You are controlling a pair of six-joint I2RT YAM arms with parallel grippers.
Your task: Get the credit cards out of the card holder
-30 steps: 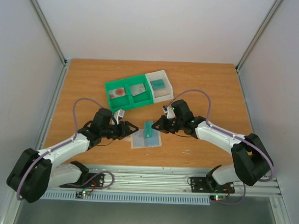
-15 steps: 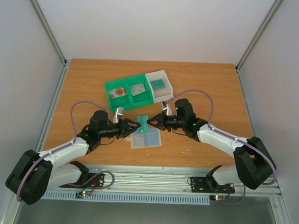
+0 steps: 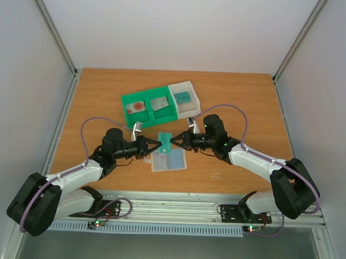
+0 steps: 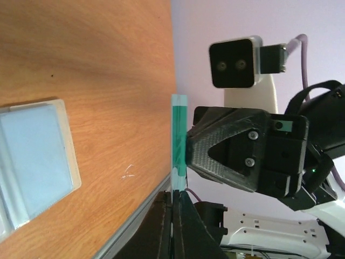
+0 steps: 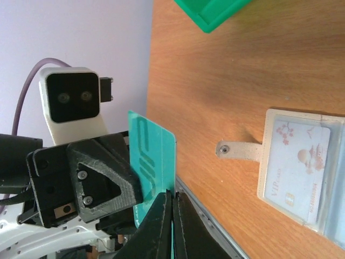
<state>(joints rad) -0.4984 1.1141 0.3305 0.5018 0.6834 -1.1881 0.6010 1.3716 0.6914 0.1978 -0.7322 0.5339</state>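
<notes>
A teal credit card [image 3: 166,141] hangs upright above the table, pinched from both sides. My left gripper [image 3: 157,144] is shut on one edge of it and my right gripper [image 3: 174,142] on the opposite edge. The left wrist view shows the card [image 4: 179,135] edge-on, running into my closed left gripper [image 4: 175,191]. From the right wrist, the card's face [image 5: 153,156] rises out of my closed right gripper [image 5: 172,193]. Below, the pale card holder [image 3: 169,160] lies flat with a light card inside it [image 5: 299,164], its tab [image 5: 237,150] pointing left.
A green two-compartment tray [image 3: 150,109] behind holds a white card with a red circle [image 3: 137,106] and a grey card [image 3: 159,103]. Beside it a white tray [image 3: 184,98] holds a teal card. The table's front rail [image 3: 176,200] runs close below.
My left gripper moved right to the raised teal card and shut on its edge. My right gripper, shut throughout, lifted the card up and left before holding still.
</notes>
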